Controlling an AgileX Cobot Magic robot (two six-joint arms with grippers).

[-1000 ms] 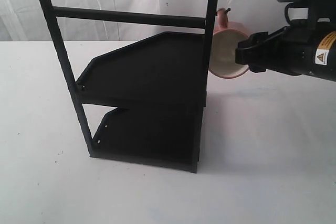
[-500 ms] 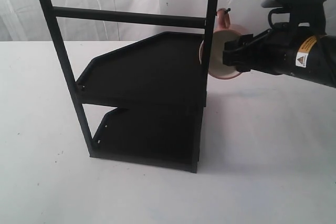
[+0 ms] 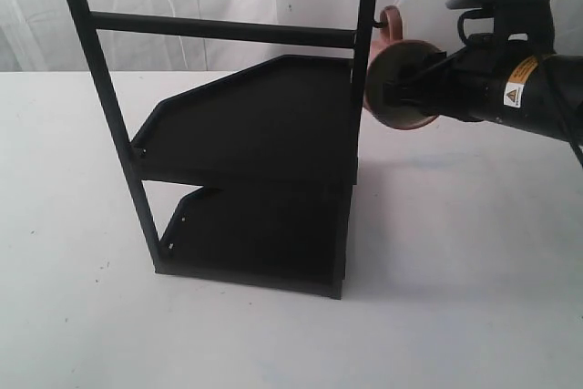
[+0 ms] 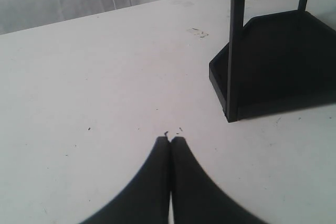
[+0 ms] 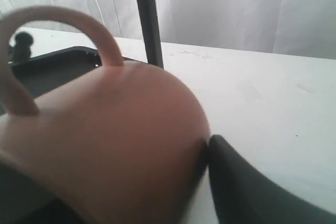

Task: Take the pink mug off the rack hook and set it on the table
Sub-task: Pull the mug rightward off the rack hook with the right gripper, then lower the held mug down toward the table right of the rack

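The pink mug (image 3: 398,88) hangs by its loop handle (image 3: 392,25) on the rack hook (image 3: 377,17), at the right post of the black rack (image 3: 255,125). My right gripper (image 3: 407,90) is closing around the mug's rim from the right. In the right wrist view the pink mug (image 5: 105,140) fills the space between the jaws. One black finger (image 5: 241,182) presses its outer wall and the other finger is hidden. The handle (image 5: 58,17) loops over the hook (image 5: 21,40). My left gripper (image 4: 170,141) is shut and empty above the table (image 4: 105,77).
The rack's two black shelves and its crossbar (image 3: 219,29) stand left of the mug, above the white table (image 3: 455,252). The rack's lower corner (image 4: 273,61) lies close to the left gripper. A white curtain hangs behind the table.
My right gripper moved left onto the mug and is closing on its rim. The mug tilted and shifted slightly up and away from the post, its handle staying on the hook.
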